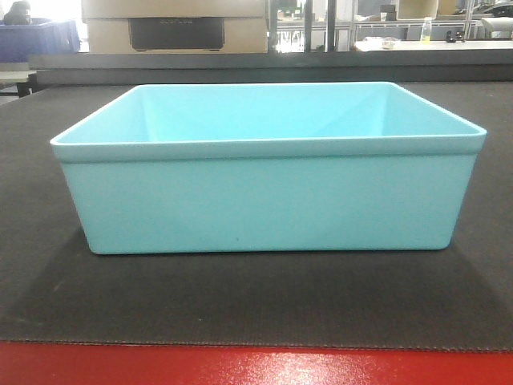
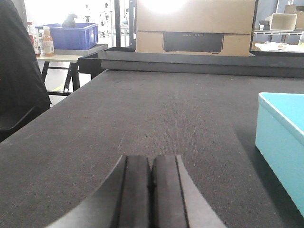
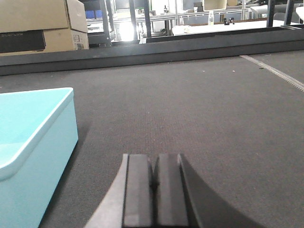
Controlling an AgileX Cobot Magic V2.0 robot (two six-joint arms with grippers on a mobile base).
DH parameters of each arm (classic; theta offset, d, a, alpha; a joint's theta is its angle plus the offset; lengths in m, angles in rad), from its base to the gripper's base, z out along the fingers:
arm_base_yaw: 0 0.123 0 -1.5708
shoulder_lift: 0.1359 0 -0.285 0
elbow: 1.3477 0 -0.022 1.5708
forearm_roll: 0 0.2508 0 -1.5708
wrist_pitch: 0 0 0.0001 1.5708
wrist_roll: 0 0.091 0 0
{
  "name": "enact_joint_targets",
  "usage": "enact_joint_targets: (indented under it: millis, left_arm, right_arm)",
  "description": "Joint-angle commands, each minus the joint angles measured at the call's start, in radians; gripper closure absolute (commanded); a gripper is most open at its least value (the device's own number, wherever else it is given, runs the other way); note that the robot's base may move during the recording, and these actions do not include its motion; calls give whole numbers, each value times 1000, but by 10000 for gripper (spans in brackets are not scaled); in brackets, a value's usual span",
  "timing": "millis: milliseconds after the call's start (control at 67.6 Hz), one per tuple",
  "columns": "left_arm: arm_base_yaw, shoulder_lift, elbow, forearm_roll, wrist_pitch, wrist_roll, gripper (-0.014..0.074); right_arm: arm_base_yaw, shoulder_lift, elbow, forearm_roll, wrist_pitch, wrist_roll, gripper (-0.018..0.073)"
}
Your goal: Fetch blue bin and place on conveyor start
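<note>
The pale turquoise blue bin (image 1: 268, 192) stands upright and empty on the dark grey woven belt of the conveyor start (image 1: 256, 301), which has a red band (image 1: 256, 367) along its near edge. In the left wrist view the bin's corner (image 2: 282, 142) is at the right. In the right wrist view its corner (image 3: 33, 147) is at the left. My left gripper (image 2: 152, 164) is shut and empty, low over the belt left of the bin. My right gripper (image 3: 154, 164) is shut and empty, low over the belt right of the bin. Neither touches the bin.
A cardboard box (image 1: 172, 24) sits behind the belt's far rail. A dark royal-blue crate (image 2: 71, 35) stands on a side table at the far left. A dark shape (image 2: 19, 80) fills the left edge of the left wrist view. Shelving and tables (image 3: 213, 19) lie beyond.
</note>
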Motion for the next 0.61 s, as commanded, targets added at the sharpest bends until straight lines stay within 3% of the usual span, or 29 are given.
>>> enact_joint_targets:
  millis: [0, 592]
  left_arm:
    - [3, -6, -2, -5, -25, 3, 707]
    - [3, -6, -2, -5, -25, 3, 707]
  right_arm:
    - [-5, -6, 2, -6, -13, -12, 721]
    - [-5, -6, 2, -6, -13, -12, 721]
